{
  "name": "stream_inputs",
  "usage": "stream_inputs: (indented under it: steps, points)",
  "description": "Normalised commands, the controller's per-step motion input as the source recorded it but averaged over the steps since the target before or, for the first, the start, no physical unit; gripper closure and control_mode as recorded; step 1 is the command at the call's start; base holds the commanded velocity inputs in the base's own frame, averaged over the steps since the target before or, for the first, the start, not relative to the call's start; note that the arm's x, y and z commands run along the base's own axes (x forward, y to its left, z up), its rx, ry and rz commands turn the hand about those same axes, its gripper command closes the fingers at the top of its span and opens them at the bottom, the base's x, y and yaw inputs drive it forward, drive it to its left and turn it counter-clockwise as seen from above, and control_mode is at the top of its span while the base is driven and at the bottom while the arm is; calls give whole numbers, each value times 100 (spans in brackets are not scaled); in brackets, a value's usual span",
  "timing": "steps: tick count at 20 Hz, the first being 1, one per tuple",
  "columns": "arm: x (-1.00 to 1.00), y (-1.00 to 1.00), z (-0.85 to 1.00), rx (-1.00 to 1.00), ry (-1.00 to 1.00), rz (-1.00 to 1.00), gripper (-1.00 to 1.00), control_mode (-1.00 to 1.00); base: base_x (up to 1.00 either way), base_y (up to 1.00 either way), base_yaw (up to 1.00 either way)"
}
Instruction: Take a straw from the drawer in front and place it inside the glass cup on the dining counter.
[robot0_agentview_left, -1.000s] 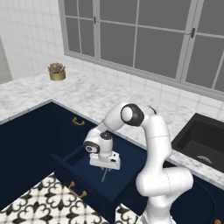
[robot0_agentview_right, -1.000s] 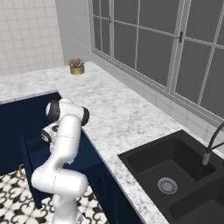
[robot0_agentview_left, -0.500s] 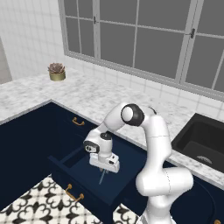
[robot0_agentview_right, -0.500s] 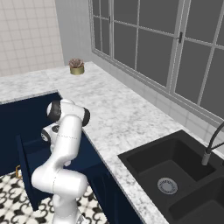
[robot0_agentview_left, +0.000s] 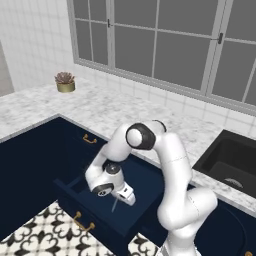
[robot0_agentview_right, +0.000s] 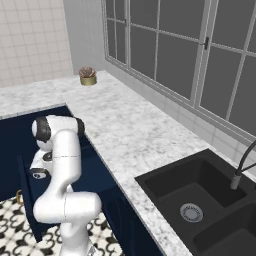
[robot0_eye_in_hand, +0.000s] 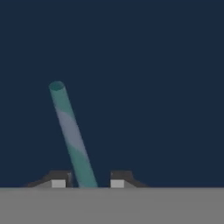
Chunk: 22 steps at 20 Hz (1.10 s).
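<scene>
While the white arm is bending low over the open drawer (robot0_agentview_left: 107, 215), the gripper (robot0_agentview_left: 118, 198) is hanging just above the drawer's dark interior, and the straw (robot0_agentview_left: 115, 204) is sticking down from it as a thin pale line. Through the hand camera the straw (robot0_eye_in_hand: 72, 138) is showing up close (banded teal and pale grey there), running up and to the left from between the two fingertips (robot0_eye_in_hand: 59, 180) with its open end uppermost in that picture. The fingers are standing on either side of the straw at its base, the left one right against it and the right one a little apart, so whether they are actually pinching it cannot be told. Behind the straw the navy floor of the drawer (robot0_eye_in_hand: 153, 78) is filling the background.

From the left base camera the drawer is sitting pulled out toward the patterned floor (robot0_agentview_left: 42, 237), its gold handle (robot0_agentview_left: 83, 223) facing near. Over on the far left of the marble worktop (robot0_agentview_left: 100, 110) a small potted plant (robot0_agentview_left: 65, 81) is resting by the tiled wall, and the black sink (robot0_agentview_left: 231, 162) is lying to the right. From the right base camera the arm's elbow (robot0_agentview_right: 57, 131) is covering the hand.
</scene>
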Motion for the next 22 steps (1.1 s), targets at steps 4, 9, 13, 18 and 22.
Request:
stream_inputs:
  steps: [4, 9, 13, 18, 22]
  points:
    - [-2, 0, -4, -15, 3, -16, 100, -100, 0, 0, 0]
    - [22, 0, 67, -3, 2, -5, 100, -100, 0, 0, 0]
    - [41, 0, 100, 3, -2, 0, 100, -100, 0, 0, 0]
    - [38, -3, 100, 8, -20, 4, 100, -100, 0, 0, 0]
    - [38, -5, 100, 15, -39, 16, 100, -100, 0, 0, 0]
